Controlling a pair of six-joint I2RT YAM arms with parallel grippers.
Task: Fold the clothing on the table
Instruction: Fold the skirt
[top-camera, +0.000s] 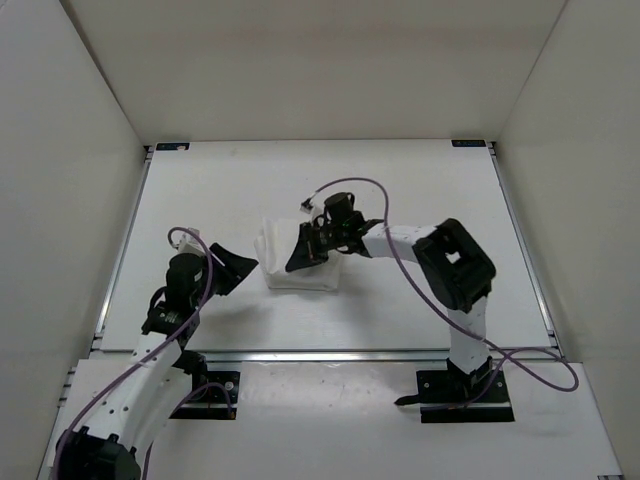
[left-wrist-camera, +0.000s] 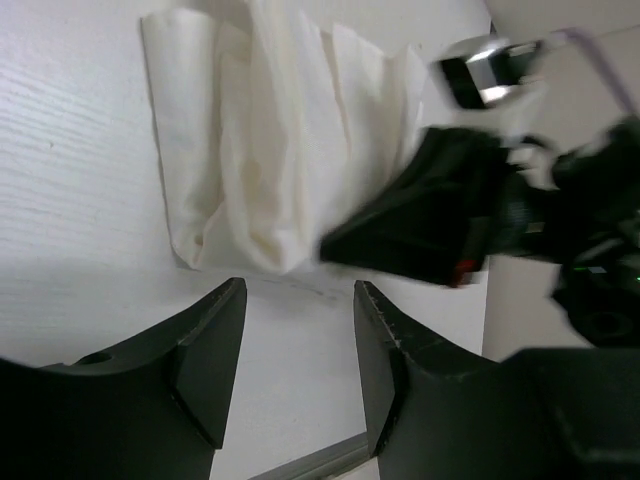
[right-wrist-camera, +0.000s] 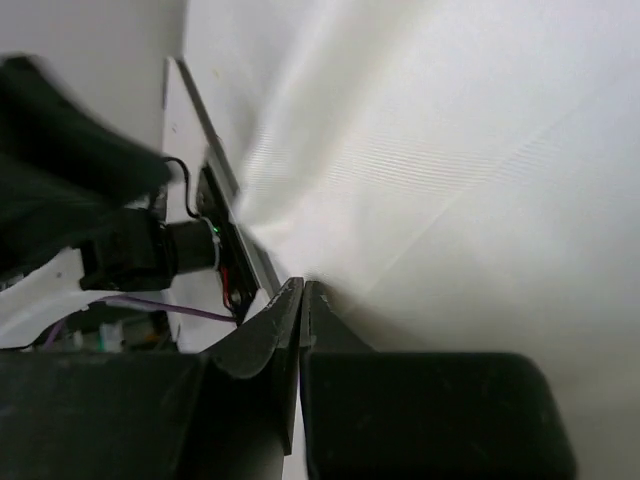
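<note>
two grippers sit close around the clothing (top-camera: 278, 255), a folded white bundle lying near the middle of the table (top-camera: 420, 180). the left gripper (left-wrist-camera: 297, 300) stands roughly half parted with nothing between its fingers, just beside the bundle's left edge and apart from it. the right gripper (right-wrist-camera: 301, 292) has its fingers pressed together, with no fabric showing between them. from above, its tip lies over the bundle's near right part, seemingly touching the cloth, though blur in the left wrist view leaves that contact unsure.
</note>
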